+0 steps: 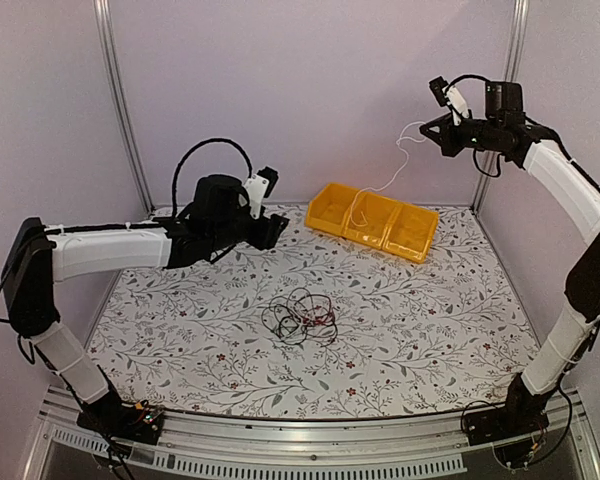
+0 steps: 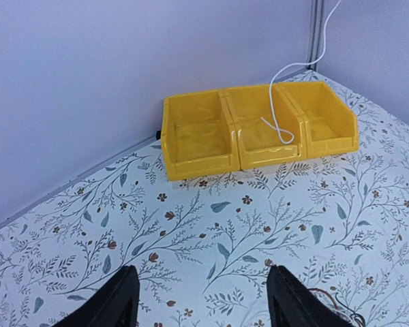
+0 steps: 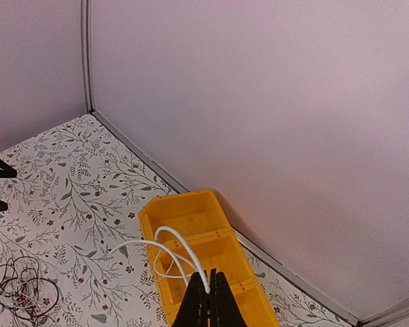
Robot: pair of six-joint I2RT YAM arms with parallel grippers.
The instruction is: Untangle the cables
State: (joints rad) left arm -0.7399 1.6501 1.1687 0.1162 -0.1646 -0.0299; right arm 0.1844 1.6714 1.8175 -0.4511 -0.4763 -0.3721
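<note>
A small tangle of black, red and white cables (image 1: 300, 315) lies on the floral mat (image 1: 430, 300) near its middle; the right wrist view shows the tangle (image 3: 24, 291) at lower left. A separate white cable (image 1: 400, 160) hangs from my right gripper (image 1: 427, 128), which is raised high at the back right and shut on it. The white cable (image 3: 180, 248) loops down into the middle compartment of the yellow bin (image 3: 191, 203). My left gripper (image 1: 277, 230) hovers left of the bin, open and holding nothing (image 2: 201, 281). The white cable's loop (image 2: 278, 126) rests in the bin (image 2: 191, 163).
The yellow three-compartment bin (image 1: 326, 222) stands against the back wall. Metal frame posts (image 1: 120, 110) rise at the back corners. A few red and black wires (image 2: 341, 308) show at the left wrist view's lower right corner.
</note>
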